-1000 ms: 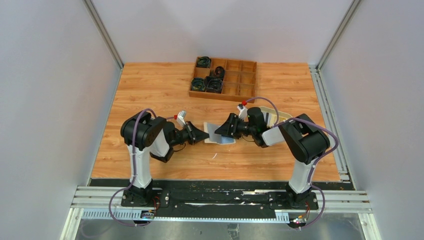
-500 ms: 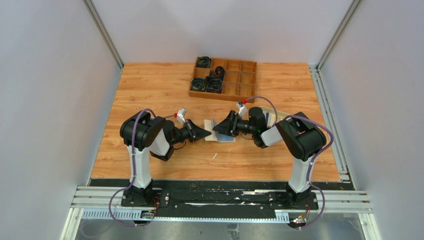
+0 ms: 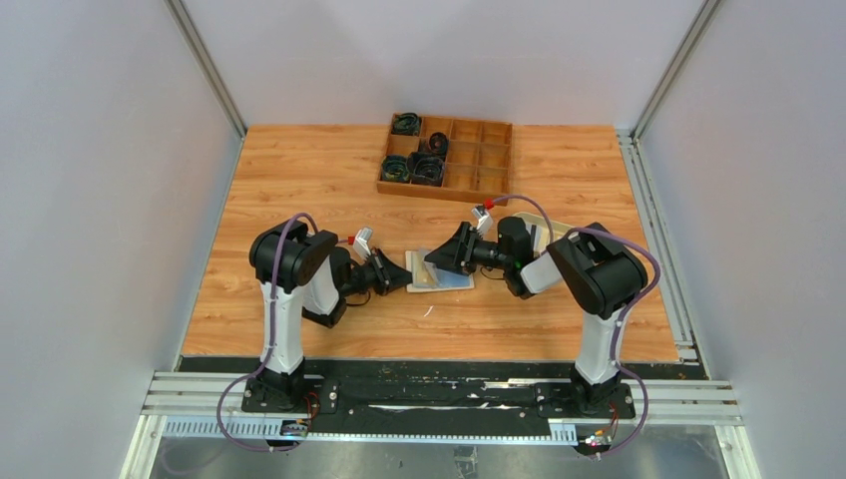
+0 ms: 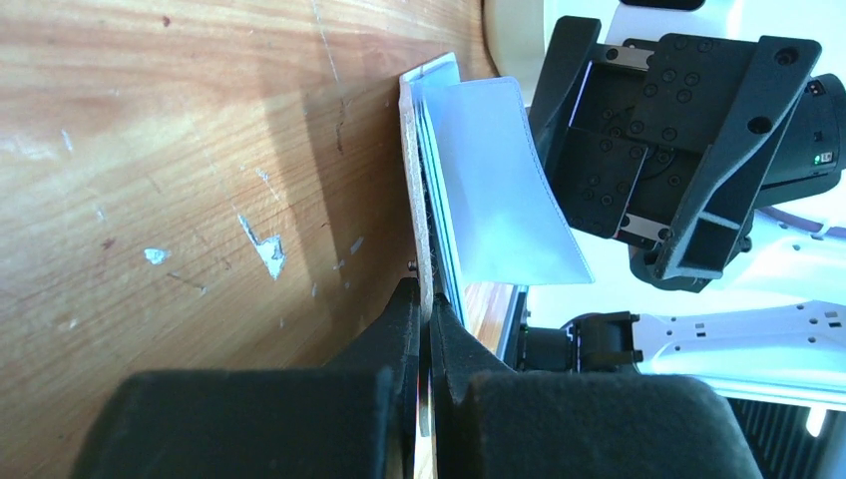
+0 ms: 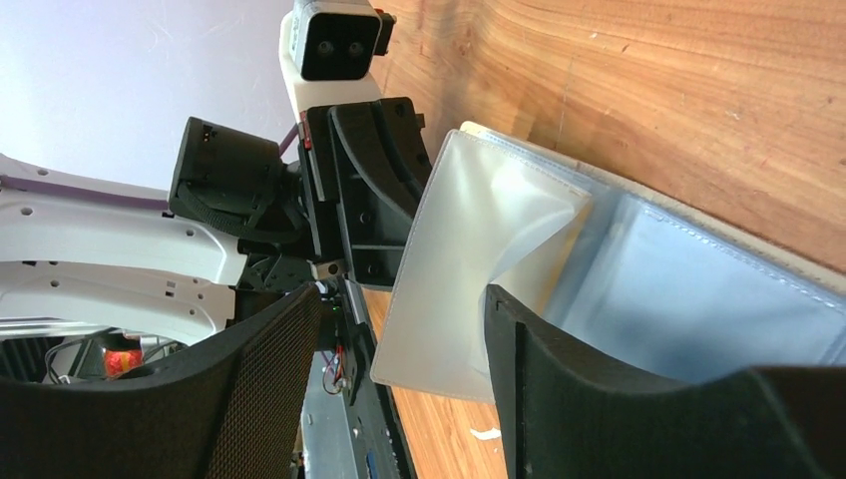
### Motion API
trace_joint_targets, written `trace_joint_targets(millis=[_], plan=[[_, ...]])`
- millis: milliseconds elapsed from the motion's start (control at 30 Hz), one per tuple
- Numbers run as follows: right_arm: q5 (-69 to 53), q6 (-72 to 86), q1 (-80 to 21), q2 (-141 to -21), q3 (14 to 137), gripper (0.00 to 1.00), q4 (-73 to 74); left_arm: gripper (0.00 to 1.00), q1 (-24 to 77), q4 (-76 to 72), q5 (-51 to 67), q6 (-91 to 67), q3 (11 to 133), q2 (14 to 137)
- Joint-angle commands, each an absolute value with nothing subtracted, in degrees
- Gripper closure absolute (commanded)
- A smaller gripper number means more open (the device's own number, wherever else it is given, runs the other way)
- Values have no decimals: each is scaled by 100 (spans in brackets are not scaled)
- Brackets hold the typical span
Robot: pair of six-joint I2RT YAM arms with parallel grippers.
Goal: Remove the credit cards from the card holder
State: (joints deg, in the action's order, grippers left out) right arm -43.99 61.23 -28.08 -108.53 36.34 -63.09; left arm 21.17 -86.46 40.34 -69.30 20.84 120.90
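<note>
The beige card holder (image 3: 439, 276) lies open on the wooden table between the two arms. My left gripper (image 4: 427, 304) is shut on its tan edge (image 4: 417, 200), low against the table. A whitish clear sleeve leaf (image 5: 469, 259) stands up from the holder between the fingers of my open right gripper (image 5: 399, 299) and rests against the right finger (image 5: 559, 389). The sleeves look empty; the holder's blue inside (image 5: 698, 299) shows through the flat pocket. In the top view the right gripper (image 3: 439, 259) hovers over the holder's left half, facing the left gripper (image 3: 403, 277).
A brown wooden compartment box (image 3: 446, 155) with black cable coils stands at the back. A cream tray (image 3: 555, 233) lies behind my right arm. Small white flecks (image 3: 427, 311) mark the table near the holder. Grey walls close in on both sides.
The left arm has swung its elbow to the right, its gripper still shut at the holder's left edge. The right gripper has risen slightly over the holder, and its jaws have narrowed a little.
</note>
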Motion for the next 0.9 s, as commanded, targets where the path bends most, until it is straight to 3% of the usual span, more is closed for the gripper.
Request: trace_joint_targets(millis=[0, 133, 200, 367, 667, 733, 867], plan=[[-4482, 6287, -2753, -11153, 3560, 36, -6805, 100, 2103, -8912, 4125, -6691, 1949, 12232], [-4476, 6297, -2774, -11283, 3553, 37, -6818, 98, 2055, -8914, 4069, -6655, 1859, 12284], [-4446, 6194, -2786, -11277, 3540, 37, -6641, 84, 1996, -8917, 4039, -6619, 1794, 12310], [-4379, 6079, -2790, -11287, 3464, 37, -6487, 69, 1820, -8913, 4050, -6520, 1674, 12305], [-4315, 6022, -2795, -11437, 3350, 37, -6495, 57, 1612, -8912, 4050, -6411, 1558, 12322], [-4307, 6007, -2795, -11460, 3334, 37, -6495, 50, 1581, -8912, 4058, -6383, 1539, 12328], [-4298, 6003, -2794, -11498, 3323, 37, -6495, 49, 1549, -8912, 4079, -6361, 1525, 12338]])
